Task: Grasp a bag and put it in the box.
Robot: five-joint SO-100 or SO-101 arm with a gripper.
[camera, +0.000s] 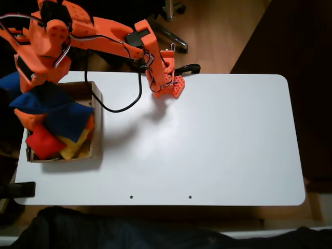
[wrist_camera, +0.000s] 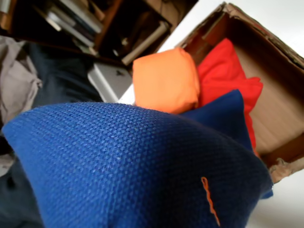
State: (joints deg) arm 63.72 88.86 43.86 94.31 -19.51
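Right over the box (camera: 96, 122) at the table's (camera: 218, 140) left end in the fixed view sits the bag (camera: 39, 99), blue and up close in the wrist view (wrist_camera: 123, 166), with a short orange thread on it. My jaws are clamped on it. Inside I count one more blue bag (camera: 72, 120), one red (camera: 44, 142), two orange (wrist_camera: 165, 80) and one yellow (camera: 72, 148). Loads of bare white tabletop to the right. No readable writing.
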